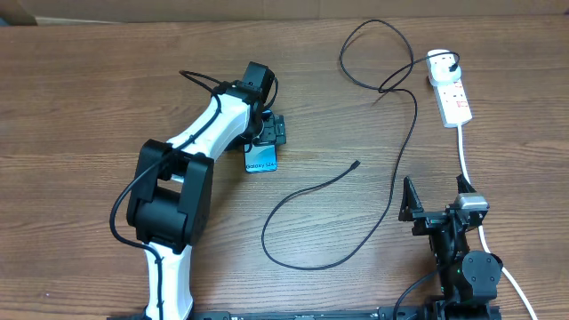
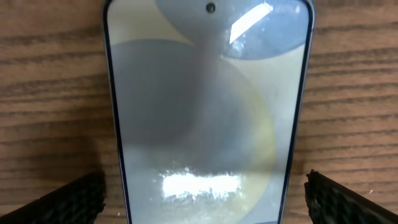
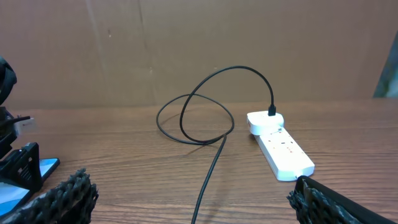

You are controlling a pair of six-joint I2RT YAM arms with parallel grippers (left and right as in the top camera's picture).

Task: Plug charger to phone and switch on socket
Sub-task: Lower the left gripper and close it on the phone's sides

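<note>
left gripper: jaws wide apart, hanging low over the phone, one finger on each side of it, wood showing between the pads and the phone's edges, nothing clamped. phone lies flat, screen up, left of the centre of the worktop; from overhead the left wrist covers its far end. right gripper: also spread wide, holding nothing, sitting near the right part of the near edge and facing the far edge. the charger runs across the wood straight ahead of it, between its fingers in the wrist view. connector tip lies loose mid-worktop, to the right of the phone and well apart from it. from the tip the cable sweeps toward the near edge, curls back up past the right gripper, and loops near the far edge. it ends in the white plug, seated in the far end of the socket. socket sits by the far right corner, its white cord running toward the near edge past the right arm. count: one phone, one charger, one socket, two arms. switch position: can't tell.
</note>
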